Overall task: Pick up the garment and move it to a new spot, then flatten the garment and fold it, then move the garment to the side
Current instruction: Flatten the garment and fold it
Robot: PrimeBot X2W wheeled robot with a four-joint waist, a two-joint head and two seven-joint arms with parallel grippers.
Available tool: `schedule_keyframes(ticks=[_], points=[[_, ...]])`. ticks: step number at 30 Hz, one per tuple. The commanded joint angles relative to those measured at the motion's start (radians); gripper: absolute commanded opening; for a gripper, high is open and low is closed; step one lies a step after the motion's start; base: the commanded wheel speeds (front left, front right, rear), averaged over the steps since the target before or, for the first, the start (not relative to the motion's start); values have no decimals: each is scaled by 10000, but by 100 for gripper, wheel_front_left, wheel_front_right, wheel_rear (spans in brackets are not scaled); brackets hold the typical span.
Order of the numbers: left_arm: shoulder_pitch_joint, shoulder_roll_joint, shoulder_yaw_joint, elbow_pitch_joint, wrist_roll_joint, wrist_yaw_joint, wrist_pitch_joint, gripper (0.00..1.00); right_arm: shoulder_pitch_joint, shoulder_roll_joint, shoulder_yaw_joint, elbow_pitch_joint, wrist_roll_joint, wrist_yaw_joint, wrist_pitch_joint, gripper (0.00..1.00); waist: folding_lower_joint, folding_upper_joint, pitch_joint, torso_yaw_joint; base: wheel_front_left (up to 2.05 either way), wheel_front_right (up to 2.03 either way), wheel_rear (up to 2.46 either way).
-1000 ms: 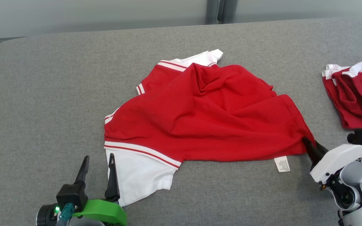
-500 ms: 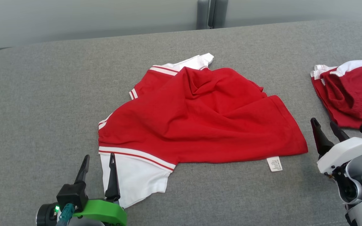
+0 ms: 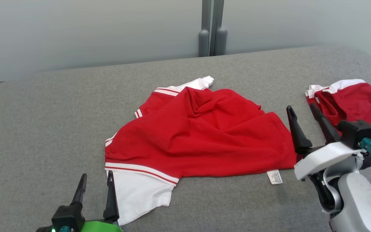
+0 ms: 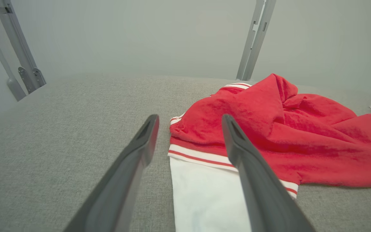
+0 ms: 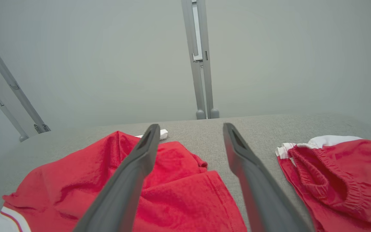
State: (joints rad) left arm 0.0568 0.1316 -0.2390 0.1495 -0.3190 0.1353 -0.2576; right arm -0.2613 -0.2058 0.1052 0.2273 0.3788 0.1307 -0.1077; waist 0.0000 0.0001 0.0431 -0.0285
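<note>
Red garment is lying rumpled on the grey surface; right gripper is hovering beside it, fingers spread, empty; left gripper is poised open-fingered at its white end.

garment: middle of table
shorts: right, apart from garment
left gripper: near left, over garment's near-left corner
right gripper: between garment and shorts
tag: garment's near-right edge, on table
</note>
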Motion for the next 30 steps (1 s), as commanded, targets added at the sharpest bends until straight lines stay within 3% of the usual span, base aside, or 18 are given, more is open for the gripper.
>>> schedule_keyframes(ticks=[1, 7, 13, 30], points=[[303, 87, 65, -127, -87, 86, 2, 100, 324, 228, -7, -160, -192, 0, -107, 100, 0, -1, -448, 100, 0, 0, 0], [1000, 229, 297, -757, -279, 317, 41, 100, 1127, 1020, -286, -705, -901, 0, -373, 100, 0, -1, -742, 228, 0, 0, 0], [1342, 284, 391, -1106, -387, 397, 40, 100, 1740, 1364, -488, -954, -972, 0, -457, 100, 0, -1, -872, 254, 0, 0, 0], [1629, 354, 303, -1536, -414, 532, 32, 100, 2149, 1547, -515, -1251, -1185, 0, -115, 100, 0, -1, -990, 146, 0, 0, 0]])
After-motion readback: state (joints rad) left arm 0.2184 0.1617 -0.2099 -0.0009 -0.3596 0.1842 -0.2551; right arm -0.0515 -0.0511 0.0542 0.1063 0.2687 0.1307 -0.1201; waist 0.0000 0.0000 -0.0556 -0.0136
